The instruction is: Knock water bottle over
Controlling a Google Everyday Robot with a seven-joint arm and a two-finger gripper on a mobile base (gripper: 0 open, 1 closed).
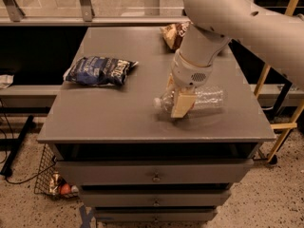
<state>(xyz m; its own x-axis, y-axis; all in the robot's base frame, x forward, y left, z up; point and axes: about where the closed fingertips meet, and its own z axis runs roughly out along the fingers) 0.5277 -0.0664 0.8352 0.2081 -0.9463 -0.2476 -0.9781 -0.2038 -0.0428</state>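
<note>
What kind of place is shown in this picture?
Probably a robot test lab or workshop: a gray drawer cabinet as worktop, speckled floor, yellow frame beside it. The gripper is at the lying water bottle.

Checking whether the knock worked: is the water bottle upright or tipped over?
Tipped: the water bottle lies on its side on the table, with the gripper down over its middle.
</note>
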